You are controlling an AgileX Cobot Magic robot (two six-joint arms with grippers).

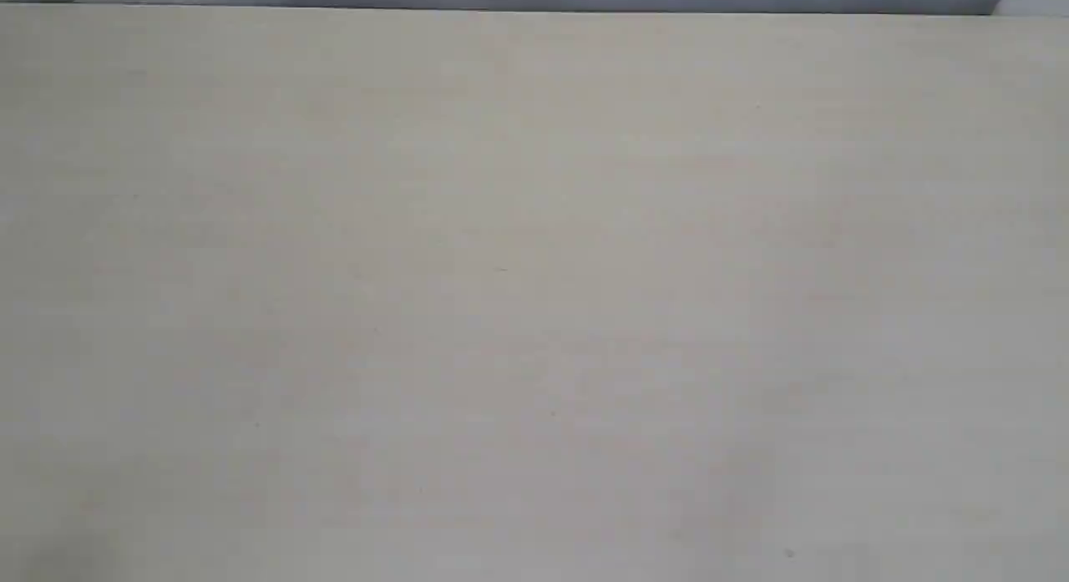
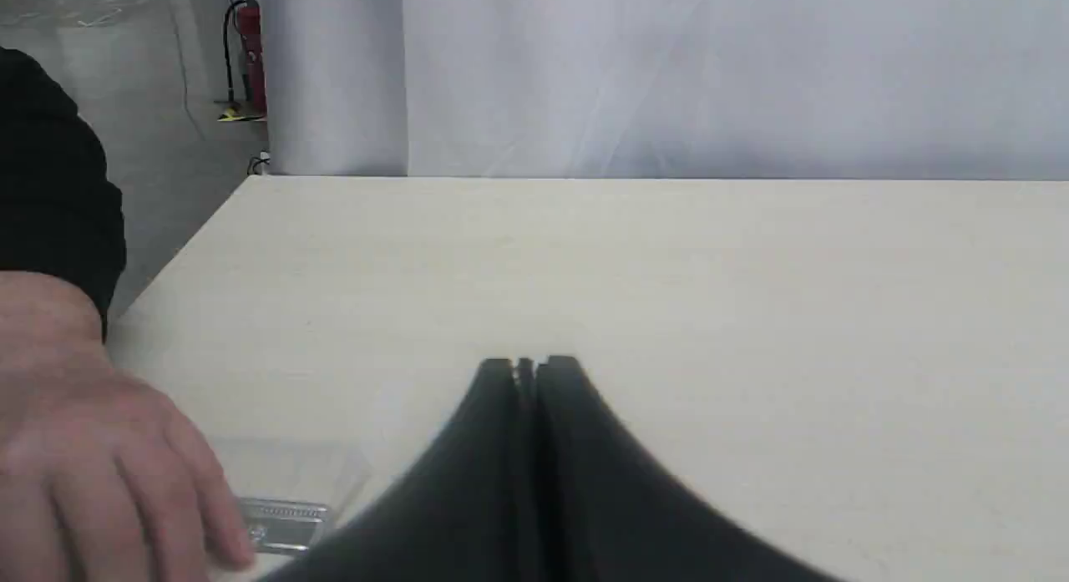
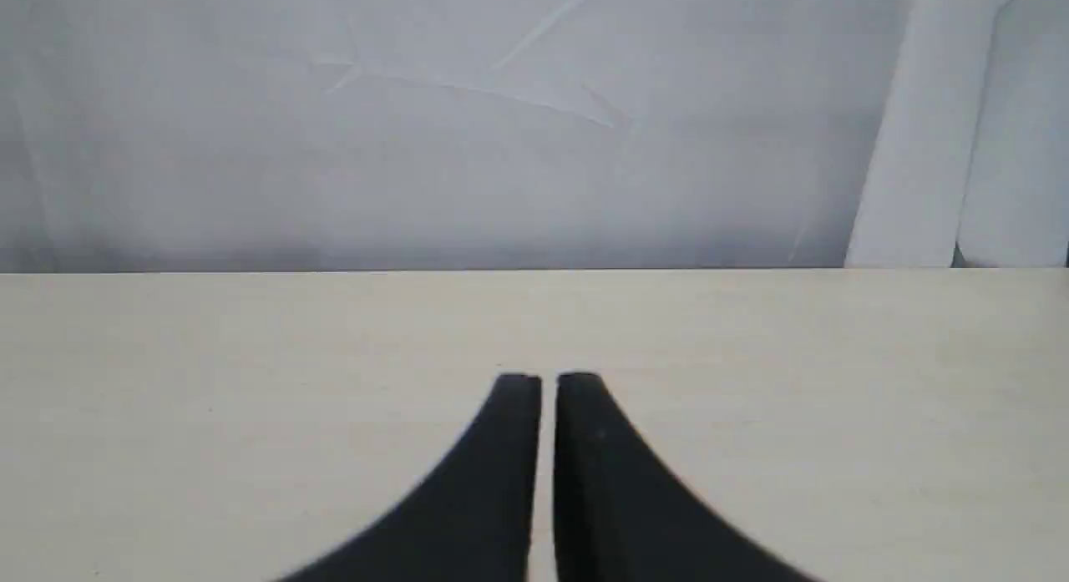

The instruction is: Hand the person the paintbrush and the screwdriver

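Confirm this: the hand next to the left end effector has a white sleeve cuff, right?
No. The cuff is black, not white, as the left wrist view shows. The hand is indeed next to the left end effector.

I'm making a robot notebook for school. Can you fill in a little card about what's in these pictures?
table: pale, smooth top
left gripper: shut, holding nothing
right gripper: shut, holding nothing
person's hand: bare, black sleeve, beside the left gripper
by the fingertips: silver metal piece, too hidden to name
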